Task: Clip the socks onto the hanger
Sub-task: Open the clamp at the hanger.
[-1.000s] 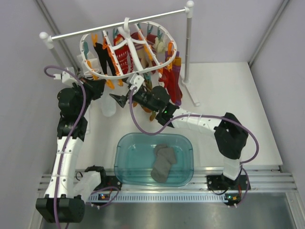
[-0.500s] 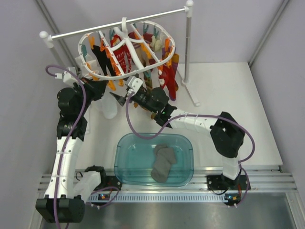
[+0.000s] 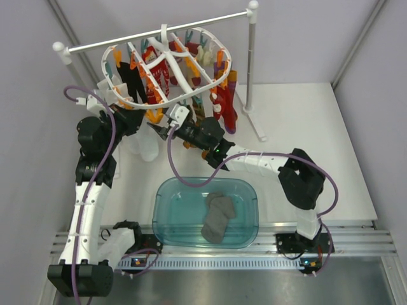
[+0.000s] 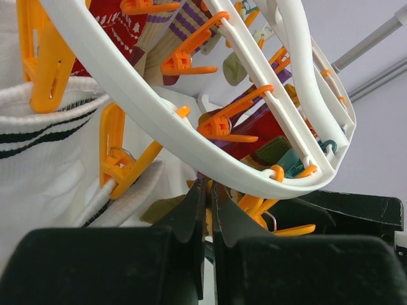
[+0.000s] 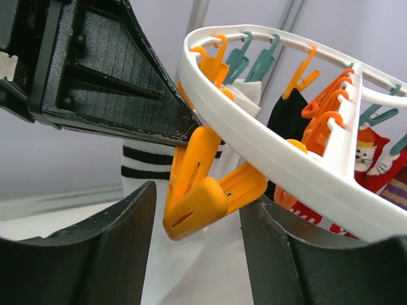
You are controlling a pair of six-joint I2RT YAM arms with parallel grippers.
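Observation:
The hanger (image 3: pixel 225 68), a white oval ring with orange and teal clips, hangs from the rail at the back. My right gripper (image 3: pixel 163 127) reaches under its near rim. In the right wrist view the right gripper (image 5: pixel 197 197) is open, with an orange clip (image 5: pixel 205 188) between its fingers. The clip hangs from the ring (image 5: pixel 273 159) and has a gap on its left side. My left gripper (image 4: pixel 208 185) is shut just below the ring (image 4: pixel 159 121), and I see nothing held in it. A grey sock (image 3: pixel 218 216) lies in the basin.
A teal basin (image 3: pixel 249 190) sits at the near middle of the table. The white rail stand (image 3: pixel 252 57) carries the hanger. Red, black and white striped socks (image 4: pixel 38 146) hang from other clips and crowd both grippers.
The right gripper has stayed in place under the ring and its jaws have narrowed around the orange clip. The hanger has swung a little to the left. The left arm has stayed in place.

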